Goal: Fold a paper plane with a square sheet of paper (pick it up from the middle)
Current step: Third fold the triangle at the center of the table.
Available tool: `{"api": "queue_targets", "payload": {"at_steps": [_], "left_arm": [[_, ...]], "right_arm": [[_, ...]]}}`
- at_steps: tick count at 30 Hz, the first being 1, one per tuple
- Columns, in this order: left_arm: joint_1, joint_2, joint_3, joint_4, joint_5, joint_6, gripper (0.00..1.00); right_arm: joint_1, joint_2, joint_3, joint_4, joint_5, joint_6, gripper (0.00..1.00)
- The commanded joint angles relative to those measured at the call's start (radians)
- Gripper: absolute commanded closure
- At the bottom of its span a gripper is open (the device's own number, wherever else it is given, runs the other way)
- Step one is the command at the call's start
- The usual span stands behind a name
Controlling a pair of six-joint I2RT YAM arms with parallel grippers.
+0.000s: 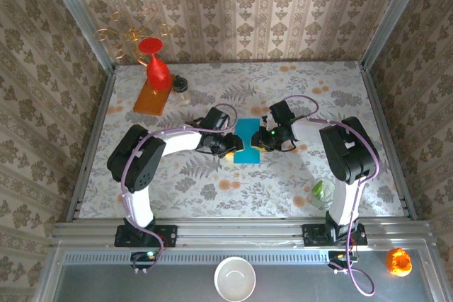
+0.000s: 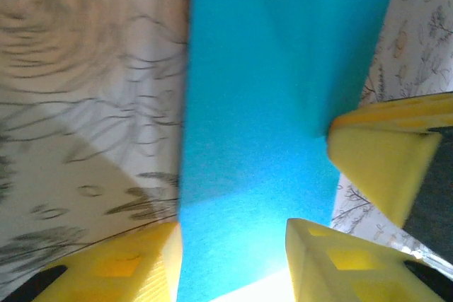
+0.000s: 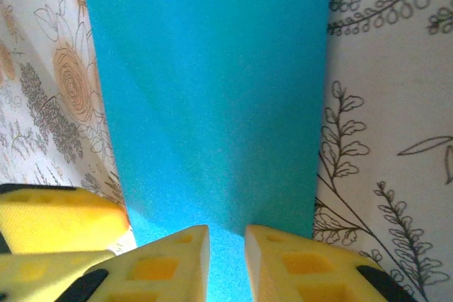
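- Reaching inward from both sides, elbows bent and wrists low over the table (image 1: pixel 340 90), with the left gripper (image 1: pixel 235 150) and the right gripper (image 1: pixel 259 143) nose to nose.
- Meeting to the right of the red vase (image 1: pixel 157 65) and nearer the arm bases, well apart from it.
- Lying flat there between the two: the teal-blue paper (image 1: pixel 248 132), a narrow strip with faint creases (narrower than a square).
- Straddling the strip on one side with the left fingers (image 2: pixel 120 274), spread wide, paper filling the gap.
- Almost closed on the opposite side: the right fingers (image 3: pixel 163 266), a thin slit between them showing teal; hard to say whether pinching the sheet or merely resting over it.
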State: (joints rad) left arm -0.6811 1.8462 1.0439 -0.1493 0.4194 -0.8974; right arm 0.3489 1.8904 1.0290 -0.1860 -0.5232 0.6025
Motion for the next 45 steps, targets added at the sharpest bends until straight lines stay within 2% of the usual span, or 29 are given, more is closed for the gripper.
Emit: {"api": "queue_targets", "payload": {"at_steps": [1,6,10,16,22,36,45], "left_arm": [[0.045,-0.084,-0.059,0.020,-0.026,-0.020,0.55],[0.117,-0.169,-0.137,0.045,-0.043,-0.035,0.50],[0.160,-0.229,-0.187,0.052,-0.057,-0.044,0.48],[0.200,-0.286,-0.239,0.051,-0.079,-0.052,0.43],[0.219,-0.295,-0.265,0.062,-0.076,-0.059,0.40],[0.220,-0.275,-0.276,0.090,-0.056,-0.072,0.38],[0.220,-0.271,-0.268,0.092,-0.047,-0.073,0.37]], "right_arm": [[-0.001,0.014,-0.008,-0.103,0.094,-0.049,0.72],[0.061,-0.063,0.089,-0.210,0.166,-0.153,0.63],[0.155,-0.102,0.160,-0.316,0.294,-0.250,0.56],[0.283,-0.079,0.199,-0.447,0.480,-0.348,0.45],[0.336,-0.039,0.226,-0.499,0.513,-0.390,0.37],[0.375,0.093,0.322,-0.538,0.580,-0.388,0.31],[0.372,0.143,0.289,-0.539,0.614,-0.379,0.42]]}}
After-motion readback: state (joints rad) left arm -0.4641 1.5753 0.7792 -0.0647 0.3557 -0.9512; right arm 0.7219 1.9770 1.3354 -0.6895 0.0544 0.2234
